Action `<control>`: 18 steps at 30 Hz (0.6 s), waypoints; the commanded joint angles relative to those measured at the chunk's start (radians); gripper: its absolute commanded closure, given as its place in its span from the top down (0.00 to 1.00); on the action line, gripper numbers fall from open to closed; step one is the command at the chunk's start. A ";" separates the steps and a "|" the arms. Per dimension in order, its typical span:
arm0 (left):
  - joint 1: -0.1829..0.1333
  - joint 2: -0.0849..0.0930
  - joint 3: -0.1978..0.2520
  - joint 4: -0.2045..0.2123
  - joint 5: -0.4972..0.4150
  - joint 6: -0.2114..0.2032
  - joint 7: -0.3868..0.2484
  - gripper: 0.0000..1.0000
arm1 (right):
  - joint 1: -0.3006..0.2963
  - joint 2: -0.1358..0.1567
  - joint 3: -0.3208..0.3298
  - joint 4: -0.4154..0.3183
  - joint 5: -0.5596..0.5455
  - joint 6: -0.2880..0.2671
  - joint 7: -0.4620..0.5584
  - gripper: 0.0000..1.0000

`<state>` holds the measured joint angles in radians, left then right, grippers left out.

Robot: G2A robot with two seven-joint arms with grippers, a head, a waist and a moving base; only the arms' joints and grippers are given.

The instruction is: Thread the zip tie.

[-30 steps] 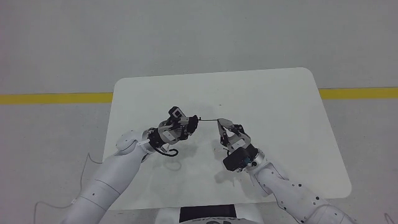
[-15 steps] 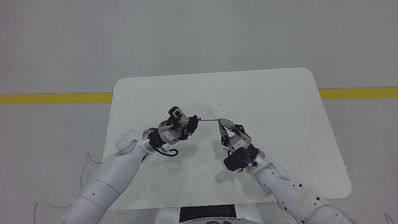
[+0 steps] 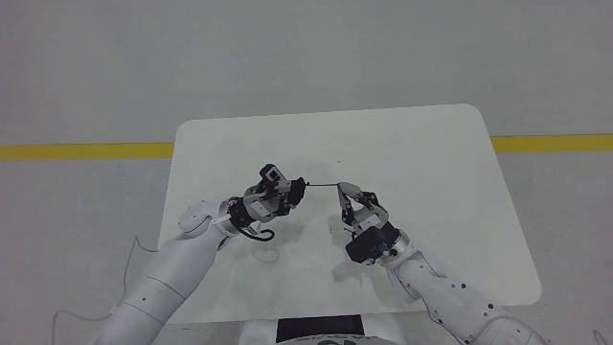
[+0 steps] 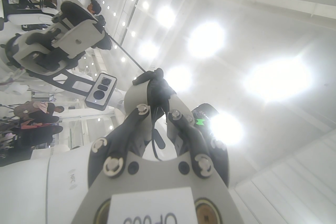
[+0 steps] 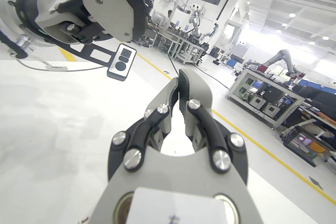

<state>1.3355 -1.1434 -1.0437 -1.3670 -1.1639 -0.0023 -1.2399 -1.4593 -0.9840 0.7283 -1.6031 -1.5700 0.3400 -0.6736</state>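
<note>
Over the last second almost nothing shifts. The left claw (image 3: 300, 187) stays pinched shut on one end of the black zip tie (image 3: 321, 184), and the right claw (image 3: 339, 189) stays clamped on the other. The strap runs straight between them above the white worktop (image 3: 431, 153). The right claw is slowly drawing away from the left. Whether the tip has entered the head is too small to tell.
</note>
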 commanded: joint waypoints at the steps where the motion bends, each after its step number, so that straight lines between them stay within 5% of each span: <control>1: 0.000 0.000 0.000 0.000 0.000 0.000 0.000 0.00 | 0.000 0.000 0.001 0.001 0.000 0.000 0.000 0.00; 18: 0.000 0.000 0.000 0.000 0.000 0.000 0.000 0.00 | -0.011 0.001 0.015 0.004 0.000 0.000 -0.003 0.00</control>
<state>1.3355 -1.1434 -1.0437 -1.3670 -1.1639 -0.0023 -1.2399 -1.4694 -0.9831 0.7425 -1.5997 -1.5700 0.3400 -0.6768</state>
